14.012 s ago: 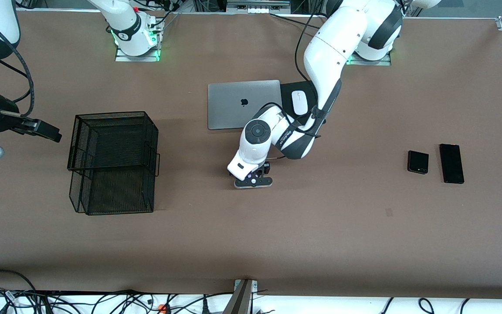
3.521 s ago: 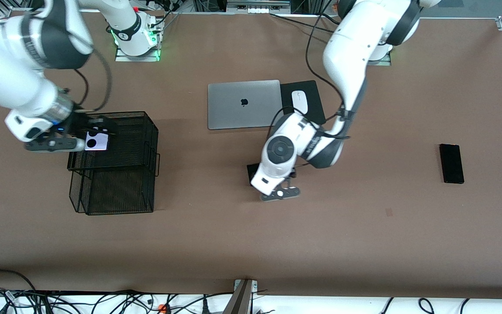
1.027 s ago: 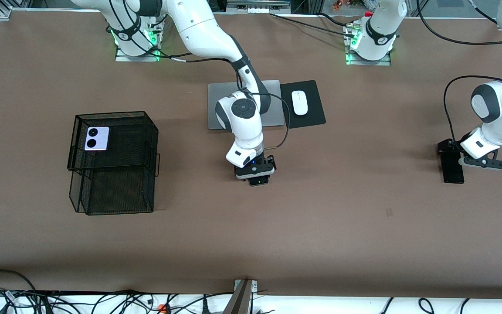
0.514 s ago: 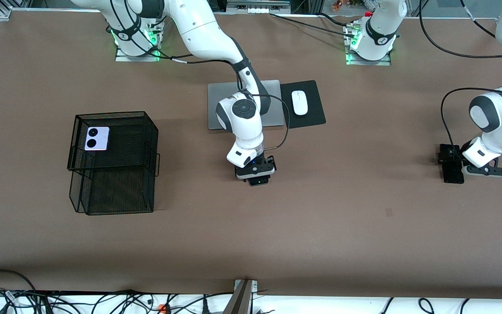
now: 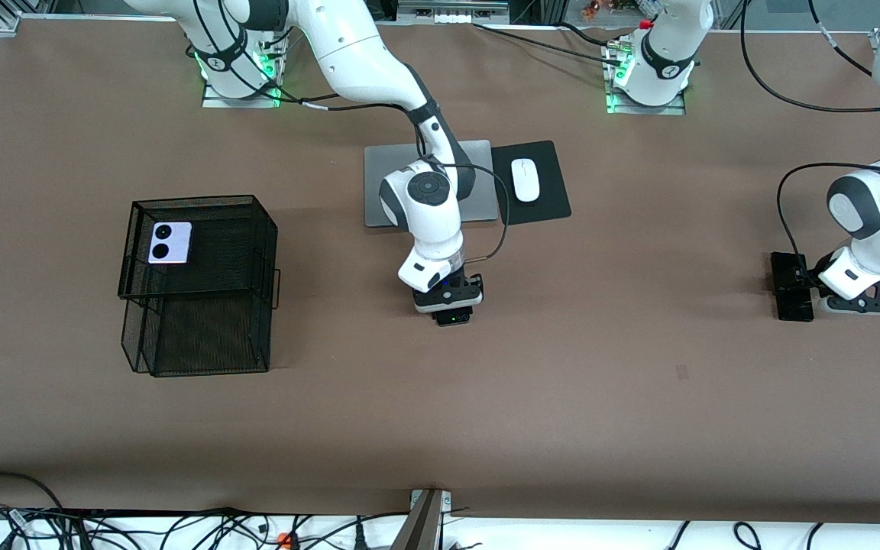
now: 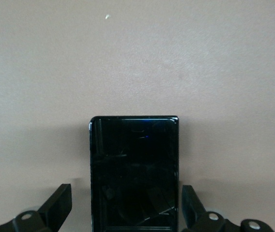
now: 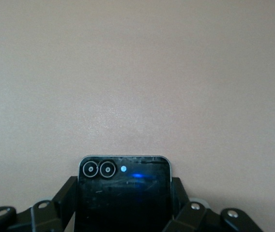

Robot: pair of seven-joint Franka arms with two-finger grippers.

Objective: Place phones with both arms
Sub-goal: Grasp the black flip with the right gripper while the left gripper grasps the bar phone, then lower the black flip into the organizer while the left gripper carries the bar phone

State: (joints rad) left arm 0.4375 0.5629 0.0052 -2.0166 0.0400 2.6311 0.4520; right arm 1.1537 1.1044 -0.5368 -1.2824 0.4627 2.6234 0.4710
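Right gripper point(image 5: 451, 309): seen at the centre of the front view, low over the table; its fingers point(image 7: 65, 203) are pressed against both sides of the black folded phone point(image 7: 123, 191), so the jaws are closed on it.
Black folded phone: found between the right gripper's fingers at the bottom centre of the right wrist view, with 2 small camera rings and a blue glint on its face; only its lower edge point(image 5: 453, 319) is seen in the front view, nearer to the camera than the laptop point(image 5: 379, 183).
Left gripper point(image 5: 795, 283): seen at the right edge of the front view, low over the long black phone point(image 5: 793, 302); its jaws are spread wide, 1 finger point(image 6: 57, 205) on each side of the phone, with a gap left on both sides.
Long black phone: seen flat on the table point(image 5: 600, 382) at the lower centre of the left wrist view point(image 6: 134, 174), toward the left arm's end of the table.
Lilac-white phone point(image 5: 170, 243): seen on the top of the black wire basket point(image 5: 203, 305) at the left of the front view, 2 black circles facing up.
Mouse point(image 5: 525, 179): seen on a black pad point(image 5: 551, 202) beside the laptop, upper centre of the front view.
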